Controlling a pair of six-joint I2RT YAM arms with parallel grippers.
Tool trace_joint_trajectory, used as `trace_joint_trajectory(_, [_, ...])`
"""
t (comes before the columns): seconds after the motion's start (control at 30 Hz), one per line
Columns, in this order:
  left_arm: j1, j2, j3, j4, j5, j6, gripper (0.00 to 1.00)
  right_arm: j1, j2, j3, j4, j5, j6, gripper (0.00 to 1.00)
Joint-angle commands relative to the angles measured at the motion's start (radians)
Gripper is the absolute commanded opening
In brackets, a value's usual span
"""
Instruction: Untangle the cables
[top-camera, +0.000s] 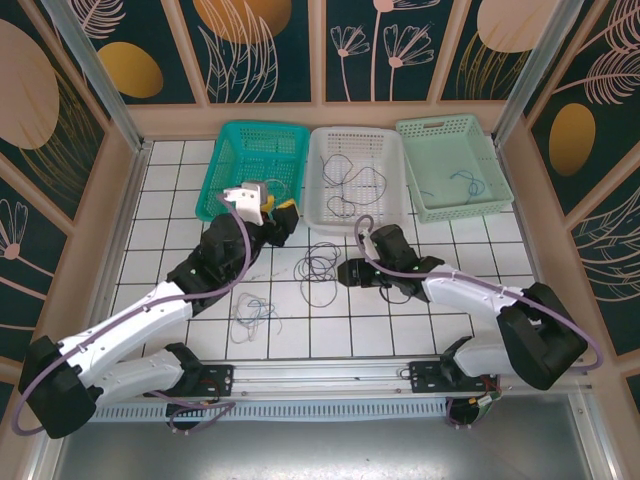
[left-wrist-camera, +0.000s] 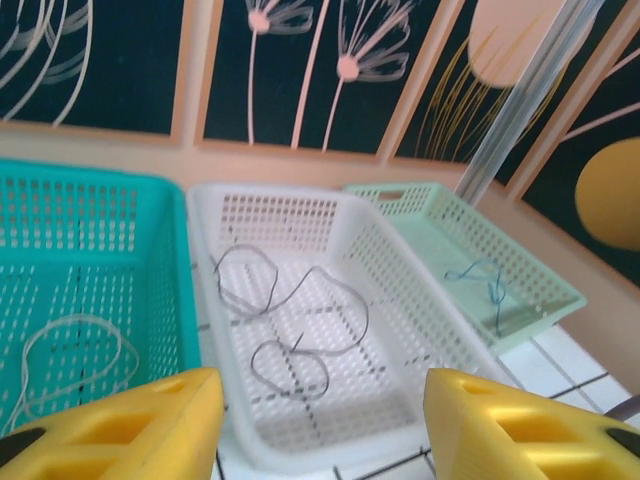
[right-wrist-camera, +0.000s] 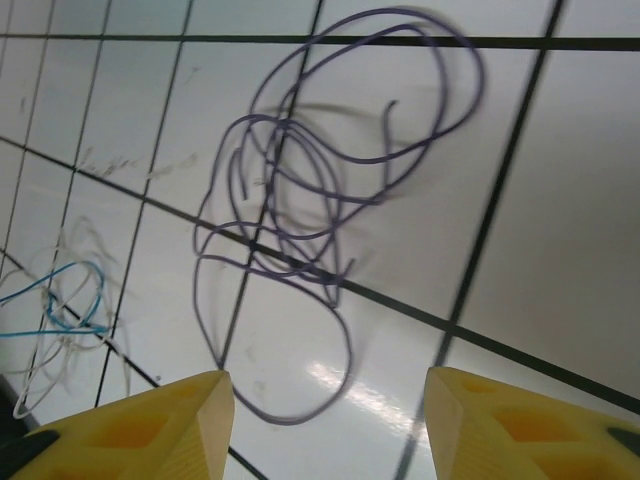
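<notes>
The left jaws were seen released, the yellow fingertips (left-wrist-camera: 150, 425) spread wide with nothing caught between them, and they were held over the near rims of the teal basket (left-wrist-camera: 70, 215) and the white basket (left-wrist-camera: 280, 215). A pale cable (left-wrist-camera: 75, 319) was found looped on the teal basket's floor, a dark cable (left-wrist-camera: 364, 320) was sprawled in curls across the white one, and a blue cable (left-wrist-camera: 485, 285) was spotted in the pale green basket (left-wrist-camera: 400, 200) to the right. The right jaws were likewise released, fingertips (right-wrist-camera: 500, 420) parted and nothing gripped, and they were poised low beside a dark coil (right-wrist-camera: 300, 215) laid in overlapping loops on the white-tiled bench (top-camera: 480, 260). Off to that coil's left, apart from it, a pale-and-blue tangle (right-wrist-camera: 75, 300) was seen on the tiles, a blue strand threaded through whitish loops. In the overhead view, the three baskets were lined up along the far side of the bench, teal, white, then green.
</notes>
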Motion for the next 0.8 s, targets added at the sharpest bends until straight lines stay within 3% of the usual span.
trace_joint_trajectory(0.0, [-0.001, -0.017, -0.038, -0.002, -0.016, -0.052, 0.56, 0.012, 0.034, 0.025, 0.010, -0.008, -0.011, 0.53])
trace_joint_trajectory(0.3, [0.000, -0.020, -0.043, -0.007, -0.006, -0.055, 0.59, 0.048, 0.113, 0.078, -0.020, 0.035, -0.041, 0.51])
trace_joint_trajectory(0.77, [-0.001, -0.022, -0.049, -0.001, 0.006, -0.057, 0.60, 0.050, 0.244, 0.120, 0.093, 0.086, -0.005, 0.43])
